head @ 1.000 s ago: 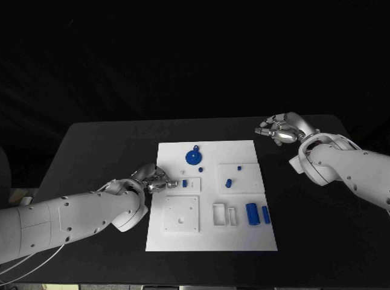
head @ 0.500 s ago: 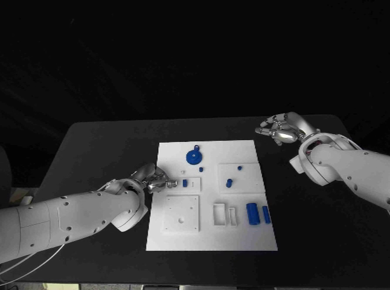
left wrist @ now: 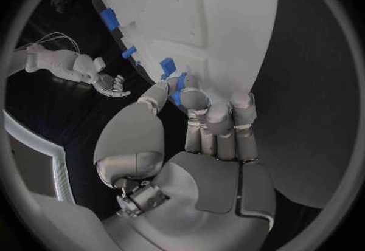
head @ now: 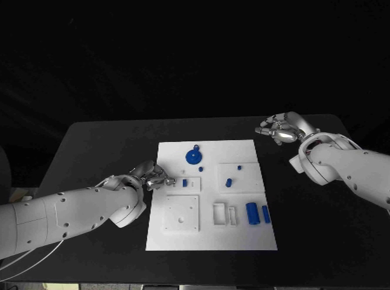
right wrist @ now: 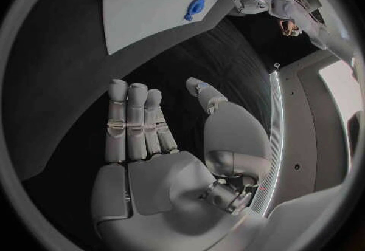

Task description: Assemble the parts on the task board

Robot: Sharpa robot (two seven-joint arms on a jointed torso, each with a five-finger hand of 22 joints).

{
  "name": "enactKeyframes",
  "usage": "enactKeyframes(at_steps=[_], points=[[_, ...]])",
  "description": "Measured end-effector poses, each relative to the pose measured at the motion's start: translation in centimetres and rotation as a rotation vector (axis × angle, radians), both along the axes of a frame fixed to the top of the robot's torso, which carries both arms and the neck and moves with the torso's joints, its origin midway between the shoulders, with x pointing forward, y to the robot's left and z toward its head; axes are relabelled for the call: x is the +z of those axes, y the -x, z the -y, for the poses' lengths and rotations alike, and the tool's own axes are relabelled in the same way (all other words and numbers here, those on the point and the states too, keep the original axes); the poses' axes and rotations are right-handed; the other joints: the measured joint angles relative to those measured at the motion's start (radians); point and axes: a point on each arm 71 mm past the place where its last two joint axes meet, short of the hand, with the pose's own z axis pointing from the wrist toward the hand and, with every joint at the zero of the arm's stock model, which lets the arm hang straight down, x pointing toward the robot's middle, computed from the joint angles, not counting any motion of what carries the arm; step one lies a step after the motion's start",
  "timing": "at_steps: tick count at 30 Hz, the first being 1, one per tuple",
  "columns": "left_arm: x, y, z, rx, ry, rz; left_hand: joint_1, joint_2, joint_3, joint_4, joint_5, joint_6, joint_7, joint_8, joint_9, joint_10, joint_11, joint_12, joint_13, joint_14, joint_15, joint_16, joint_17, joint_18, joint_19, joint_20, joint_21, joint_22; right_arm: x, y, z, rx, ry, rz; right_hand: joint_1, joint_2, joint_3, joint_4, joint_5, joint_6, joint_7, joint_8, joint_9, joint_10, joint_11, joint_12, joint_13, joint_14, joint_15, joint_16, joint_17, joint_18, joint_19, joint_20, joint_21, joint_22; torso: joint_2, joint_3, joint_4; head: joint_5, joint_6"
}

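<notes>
White task board (head: 210,229) sits mid black table (head: 99,139), long side running away from the robot. Head view: left hand (head: 153,179) at the board's left edge, fingers bunched over a small blue part (head: 185,183) just beside them; contact not readable from up here. Left wrist view settles it: fingers (left wrist: 216,118) curled together with thumb against a blue piece (left wrist: 178,88) at the fingertips, so the hand pinches that part right at the board (left wrist: 205,14) surface. The same view picks up two more blue pieces (left wrist: 109,18) along the board's far edge, plus the other hand (left wrist: 112,84) off over the dark table. Right hand (head: 282,130) hovers over bare table just off the board's far right corner, touching nothing. Right wrist view shows what the head view blurs: its fingers (right wrist: 133,123) straight and side by side, thumb held apart, palm empty. That view also catches the round blue part (right wrist: 194,6) on the board (right wrist: 137,8); in the head view it is the blue disc (head: 194,157) near the far end. Two blue blocks (head: 252,214) lie flat near the board's right side toward the robot, and small blue pegs (head: 229,180) sit mid-board.
</notes>
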Motion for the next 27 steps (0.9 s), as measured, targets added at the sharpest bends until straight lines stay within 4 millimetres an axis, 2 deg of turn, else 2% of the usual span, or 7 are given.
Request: enactKeyframes(at_steps=[17, 27], points=[[1.5, -0.8, 0.3, -0.033, -0.046, -0.074, 0.0, 0.0, -0.008, -0.008, 0.0, 0.0, 0.0, 0.0, 0.001, 0.0, 0.0, 0.0, 0.001, 0.0, 0.0, 0.0, 0.001, 0.0, 0.0, 0.0, 0.0, 0.0, -0.1, 0.0, -0.2, 0.002, -0.001, -0.001, 0.0, 0.0, 0.0, 0.0, 0.0, -0.005, 0.001, 0.0, 0.0, 0.0, 0.0, 0.0, -0.001, 0.0, 0.0, 0.0, 0.001, 0.0, 0.0, 0.0, 0.0, 0.001, 0.0, 0.0, 0.0002, 0.0, -0.003], [2.9, -1.5, 1.3, -0.079, -0.138, -0.09, 0.0, 0.0, -0.012, -0.012, -0.004, 0.003, -0.004, 0.0, 0.001, 0.0, 0.0, 0.0, 0.002, 0.002, 0.002, 0.004, 0.002, 0.0, 0.0, 0.0, 0.0, 0.0, -0.1, 0.0, -0.3, 0.004, -0.001, -0.002, 0.0, 0.0, 0.0, 0.0, 0.0, -0.005, 0.001, 0.0, 0.0, 0.0, 0.0, 0.0, -0.001, 0.0, 0.0, 0.0, 0.001, 0.0, 0.0, 0.0, 0.0, 0.001, 0.0, 0.0003, -0.0002, 0.001, -0.006]])
